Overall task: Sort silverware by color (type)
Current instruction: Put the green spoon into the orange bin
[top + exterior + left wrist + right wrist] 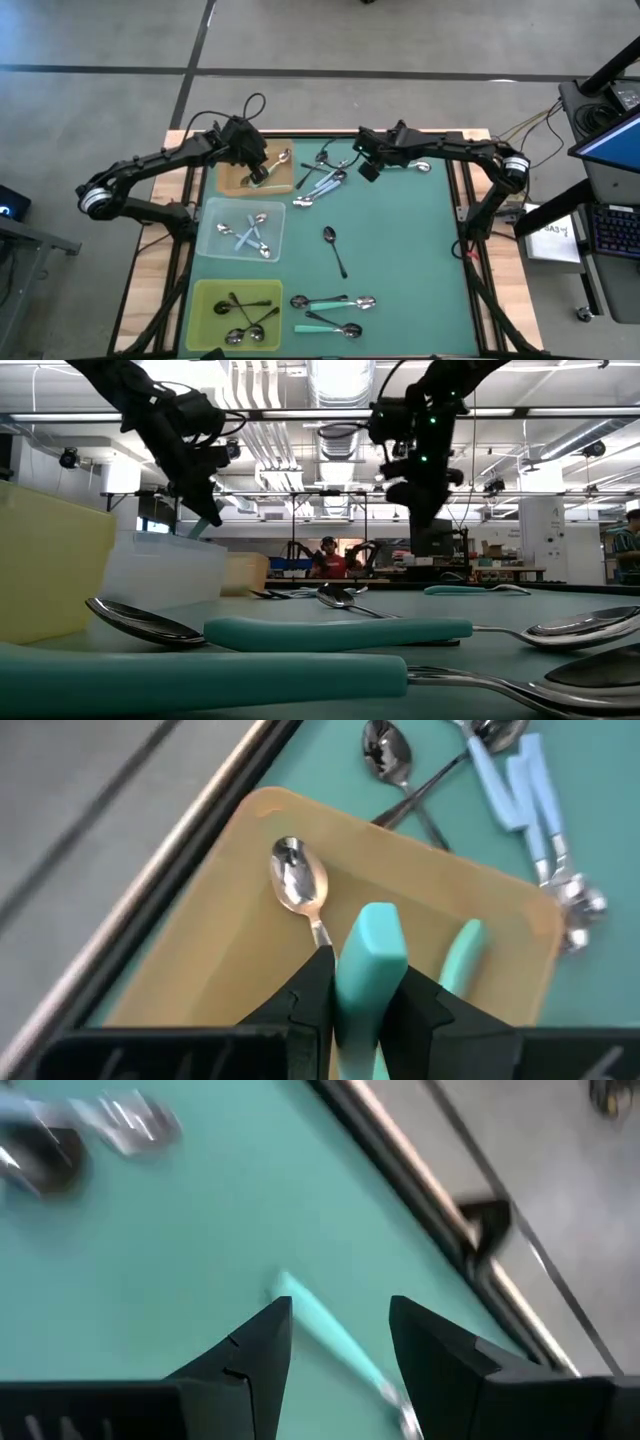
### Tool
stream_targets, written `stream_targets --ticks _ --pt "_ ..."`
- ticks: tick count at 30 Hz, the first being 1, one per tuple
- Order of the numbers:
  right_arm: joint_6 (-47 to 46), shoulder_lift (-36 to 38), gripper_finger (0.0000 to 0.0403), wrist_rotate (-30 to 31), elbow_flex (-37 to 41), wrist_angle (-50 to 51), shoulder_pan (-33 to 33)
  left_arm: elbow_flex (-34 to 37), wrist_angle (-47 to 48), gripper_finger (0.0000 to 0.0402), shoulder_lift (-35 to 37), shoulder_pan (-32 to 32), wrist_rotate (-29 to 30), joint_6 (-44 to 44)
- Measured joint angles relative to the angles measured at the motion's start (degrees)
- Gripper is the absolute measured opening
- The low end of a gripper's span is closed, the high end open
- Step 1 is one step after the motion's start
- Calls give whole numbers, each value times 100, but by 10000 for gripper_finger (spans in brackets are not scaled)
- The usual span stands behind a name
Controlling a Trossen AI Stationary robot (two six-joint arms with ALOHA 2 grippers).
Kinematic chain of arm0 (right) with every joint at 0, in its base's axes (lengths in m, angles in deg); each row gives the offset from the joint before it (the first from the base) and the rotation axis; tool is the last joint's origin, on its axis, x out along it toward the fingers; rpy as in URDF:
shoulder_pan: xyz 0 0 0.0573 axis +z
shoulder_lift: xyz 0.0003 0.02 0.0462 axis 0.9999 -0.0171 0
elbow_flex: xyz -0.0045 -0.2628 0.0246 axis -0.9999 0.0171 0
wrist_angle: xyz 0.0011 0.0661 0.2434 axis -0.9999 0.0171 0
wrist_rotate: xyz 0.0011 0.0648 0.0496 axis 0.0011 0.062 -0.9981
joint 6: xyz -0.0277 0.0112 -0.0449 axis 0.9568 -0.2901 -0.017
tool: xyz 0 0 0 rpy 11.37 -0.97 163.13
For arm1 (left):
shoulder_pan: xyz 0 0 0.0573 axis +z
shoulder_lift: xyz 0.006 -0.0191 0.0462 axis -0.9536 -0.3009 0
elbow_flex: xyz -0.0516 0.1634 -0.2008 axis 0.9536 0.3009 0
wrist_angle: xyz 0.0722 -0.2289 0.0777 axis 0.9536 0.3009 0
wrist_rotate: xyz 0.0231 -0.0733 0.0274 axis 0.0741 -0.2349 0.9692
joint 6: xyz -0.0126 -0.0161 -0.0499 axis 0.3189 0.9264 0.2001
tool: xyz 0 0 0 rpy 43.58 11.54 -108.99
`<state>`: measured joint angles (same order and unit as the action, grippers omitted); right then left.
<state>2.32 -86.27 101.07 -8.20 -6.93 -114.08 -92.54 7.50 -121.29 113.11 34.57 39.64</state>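
- The left gripper (365, 1005) hangs over the shallow tan square tray (232, 180) at the table's far left, its fingers clamped on the handle of a mint-teal-handled metal spoon (368, 970).
- 2 spoons already lie in that tray.
- Step in hand, as I judge it: dropping off a teal spoon. Next it calls for lowering and letting go inside the rim.
- The right gripper (340, 1335), fingers spread, hovers above another teal-handled spoon (335, 1340) on the green mat (400, 260).
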Motion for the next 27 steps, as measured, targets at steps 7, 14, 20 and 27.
stream_targets --ticks 7,14,20,27 --pt "-454 0 162 -3 2 1238 -174 0 -2 45 -11 2 464 -698" --pt "-478 0 162 -45 2 1463 -188 0 10 46 -15 0 402 -1010" --pt "-969 0 162 -42 2 1428 -186 0 -129 46 -39 -2 395 -1000" --pt "-1029 0 162 -43 2 1385 -183 0 133 61 -237 0 305 -662"
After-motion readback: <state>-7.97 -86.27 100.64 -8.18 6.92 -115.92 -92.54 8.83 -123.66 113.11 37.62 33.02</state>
